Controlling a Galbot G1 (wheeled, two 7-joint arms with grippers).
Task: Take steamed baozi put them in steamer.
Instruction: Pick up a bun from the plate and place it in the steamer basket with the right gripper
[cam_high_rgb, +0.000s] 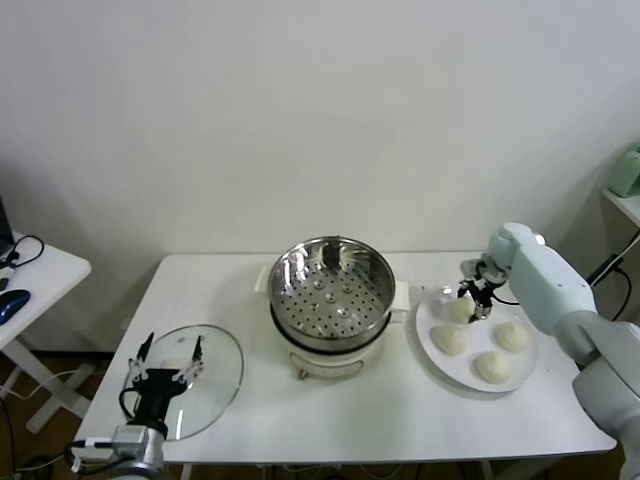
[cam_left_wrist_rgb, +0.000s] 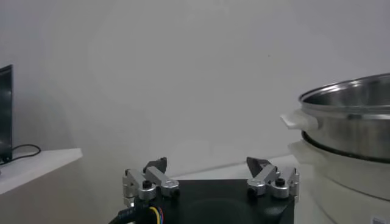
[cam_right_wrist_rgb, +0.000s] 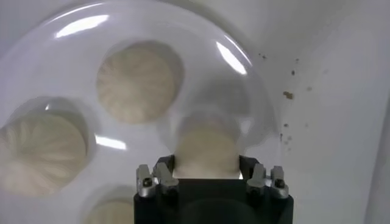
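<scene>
Right gripper (cam_high_rgb: 477, 296) has its jaws closed snug on the baozi (cam_right_wrist_rgb: 206, 149) at the plate's (cam_high_rgb: 432, 350) far edge, with the steamer (cam_high_rgb: 331, 290) toward table centre, left gripper (cam_high_rgb: 166, 371) gaping idle.

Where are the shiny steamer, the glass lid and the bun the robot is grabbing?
steamer (cam_high_rgb: 330, 300), head view, holed metal bottom.
glass lid (cam_high_rgb: 222, 362), head view, bare glass near its rim.
grabbed bun (cam_right_wrist_rgb: 206, 149), right wrist view, its top.

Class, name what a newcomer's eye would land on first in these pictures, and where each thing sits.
The shiny steamer stands empty at the table's middle. To its right, the right gripper has its fingers closed on one steamed baozi on the white plate. The left gripper waits open over the glass lid.
</scene>
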